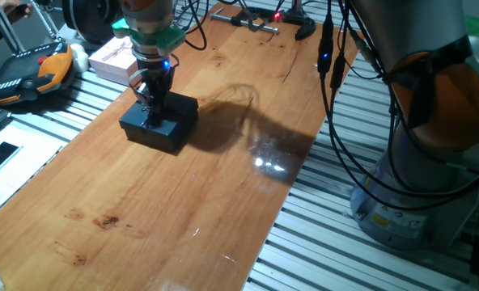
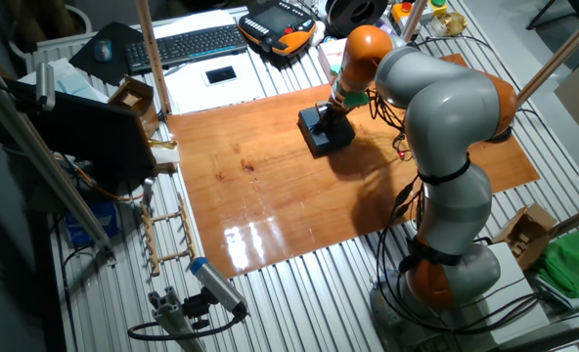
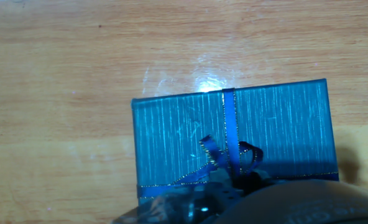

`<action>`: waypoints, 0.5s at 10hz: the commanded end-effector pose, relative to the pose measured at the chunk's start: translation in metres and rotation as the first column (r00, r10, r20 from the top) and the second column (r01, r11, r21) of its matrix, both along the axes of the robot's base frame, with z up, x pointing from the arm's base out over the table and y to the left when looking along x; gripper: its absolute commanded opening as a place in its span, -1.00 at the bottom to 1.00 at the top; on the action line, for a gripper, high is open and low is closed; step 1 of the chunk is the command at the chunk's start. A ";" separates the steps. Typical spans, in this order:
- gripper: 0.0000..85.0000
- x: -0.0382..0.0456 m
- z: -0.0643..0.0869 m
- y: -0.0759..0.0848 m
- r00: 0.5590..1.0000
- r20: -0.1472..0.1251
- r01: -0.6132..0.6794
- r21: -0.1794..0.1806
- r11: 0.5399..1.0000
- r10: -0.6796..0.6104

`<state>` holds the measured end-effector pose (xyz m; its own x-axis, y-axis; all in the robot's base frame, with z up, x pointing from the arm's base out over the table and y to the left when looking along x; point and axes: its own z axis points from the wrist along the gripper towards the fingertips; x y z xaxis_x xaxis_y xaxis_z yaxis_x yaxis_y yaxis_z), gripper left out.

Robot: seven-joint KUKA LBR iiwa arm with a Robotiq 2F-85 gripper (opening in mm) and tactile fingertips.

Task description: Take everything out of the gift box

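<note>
The gift box (image 1: pixel 160 125) is a small black box on the wooden tabletop, and its lid is on. In the hand view the lid (image 3: pixel 184 137) fills the lower middle, with a ribbon across it and a bow (image 3: pixel 230 163) near the bottom edge. My gripper (image 1: pixel 154 107) points straight down and its tips are at the lid, right around the bow. The dark fingers stand close together, but I cannot make out their gap. From the other fixed view the box (image 2: pixel 331 137) sits under my hand. Everything inside is hidden by the lid.
A pale pink-white ribboned box (image 1: pixel 112 56) lies just behind the gift box. A teach pendant (image 1: pixel 29 73) rests at the left, and a metal clamp (image 1: pixel 247 20) sits at the far table edge. A keyboard (image 2: pixel 187 44) lies beyond the board.
</note>
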<state>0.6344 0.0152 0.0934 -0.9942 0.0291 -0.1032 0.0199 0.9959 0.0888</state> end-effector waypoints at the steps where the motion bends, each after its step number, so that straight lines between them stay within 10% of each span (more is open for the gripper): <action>1: -0.58 -0.0001 0.000 0.000 1.000 -0.002 -0.003 0.001 1.000 0.003; 5: -0.98 -0.0010 0.003 0.000 1.000 0.005 -0.016 -0.001 1.000 0.016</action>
